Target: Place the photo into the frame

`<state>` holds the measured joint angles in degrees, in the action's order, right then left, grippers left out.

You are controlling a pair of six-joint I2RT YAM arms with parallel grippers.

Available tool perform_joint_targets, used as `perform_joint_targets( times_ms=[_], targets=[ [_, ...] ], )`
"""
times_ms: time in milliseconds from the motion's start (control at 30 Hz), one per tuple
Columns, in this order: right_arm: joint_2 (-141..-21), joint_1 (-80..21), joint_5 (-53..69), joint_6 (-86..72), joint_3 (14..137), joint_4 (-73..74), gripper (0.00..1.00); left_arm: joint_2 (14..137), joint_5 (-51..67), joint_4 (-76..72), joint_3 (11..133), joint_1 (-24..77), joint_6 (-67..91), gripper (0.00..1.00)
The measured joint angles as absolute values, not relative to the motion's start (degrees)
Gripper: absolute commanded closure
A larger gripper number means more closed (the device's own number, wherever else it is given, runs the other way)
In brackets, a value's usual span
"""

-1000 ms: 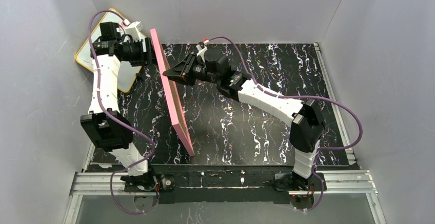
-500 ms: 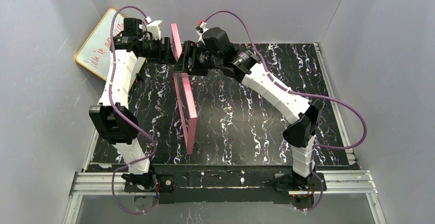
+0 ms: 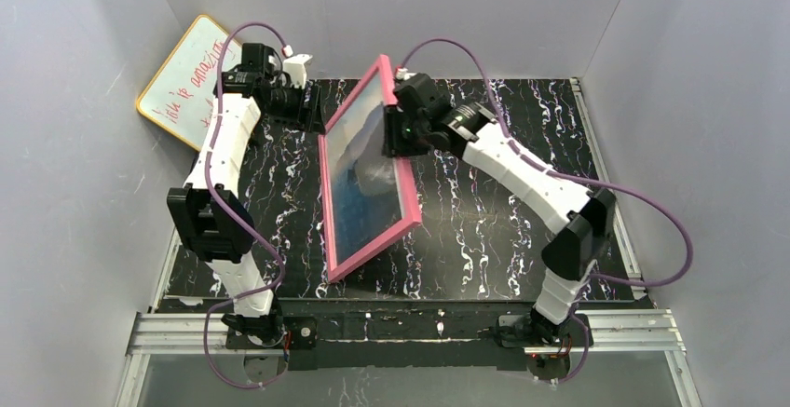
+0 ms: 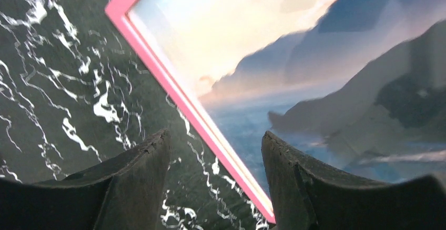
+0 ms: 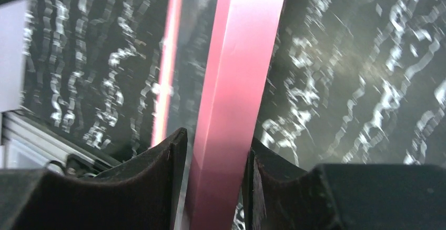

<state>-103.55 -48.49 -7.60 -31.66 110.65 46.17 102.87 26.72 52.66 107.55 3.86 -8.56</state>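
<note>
While my right pincer (image 3: 399,132) clamped the frame (image 3: 324,204) by its right-hand rail, about midway along it, the frame stood tilted on the counter (image 3: 484,230). Its lower end was down on the black marbled surface and its pink front was turned up toward the overhead camera. Through my right wrist camera I saw that pink rail running up between the two dark fingers (image 5: 163,172), one on each side and close against it (the view there was blurred, so I could make out little more). The photo (image 3: 359,207) sat inside the frame behind the clear pane, with blue sea low, dark headlands, and pale peach sky toward the top. My left pincer (image 3: 310,109) hung open just beside the frame's far left corner, holding nothing. In its wrist view the fingers (image 4: 137,172) stood well apart, and the pink left rail crossed the gap ahead of them without touching either one. Beyond my left arm a yellow-edged whiteboard (image 3: 182,76) with red writing stood in the far left corner by the wall.
</note>
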Motion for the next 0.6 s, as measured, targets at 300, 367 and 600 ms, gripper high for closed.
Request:
perform_joint_targets(
  times_ms=[300,367,600],
  targets=[
    [-80.14,-36.58,1.23,-33.17,74.17,35.77,0.53,102.87,19.27,52.75,89.52,3.86,-21.06,0.39],
    [-76.34,-34.33,5.37,-34.72,67.07,30.65,0.55,102.87,17.61,52.69,86.06,3.86,-23.44,0.39],
    [-73.97,-30.39,15.79,-43.16,47.92,11.88,0.54,102.87,11.31,48.25,78.26,3.66,-28.95,0.40]
  ],
)
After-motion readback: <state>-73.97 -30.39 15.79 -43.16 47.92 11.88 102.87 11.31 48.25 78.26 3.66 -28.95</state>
